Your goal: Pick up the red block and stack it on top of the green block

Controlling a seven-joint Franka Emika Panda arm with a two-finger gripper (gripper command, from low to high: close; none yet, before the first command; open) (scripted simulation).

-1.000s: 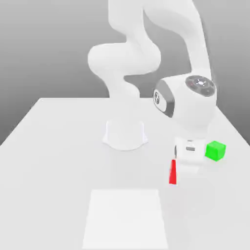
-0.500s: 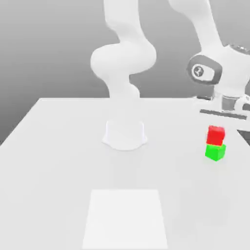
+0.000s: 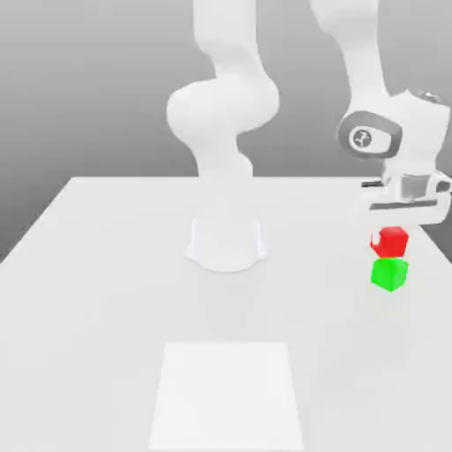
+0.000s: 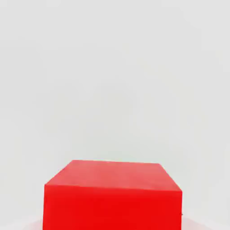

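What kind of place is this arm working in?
Most likely a simulated robot workspace: a plain pale tabletop under a bare grey backdrop, a base-mounted white robot arm, and unmarked red and green cubes.

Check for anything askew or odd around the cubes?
The red cube, in the gripper, looks turned slightly relative to the green cube below. Otherwise, nothing looks spilled or damaged.
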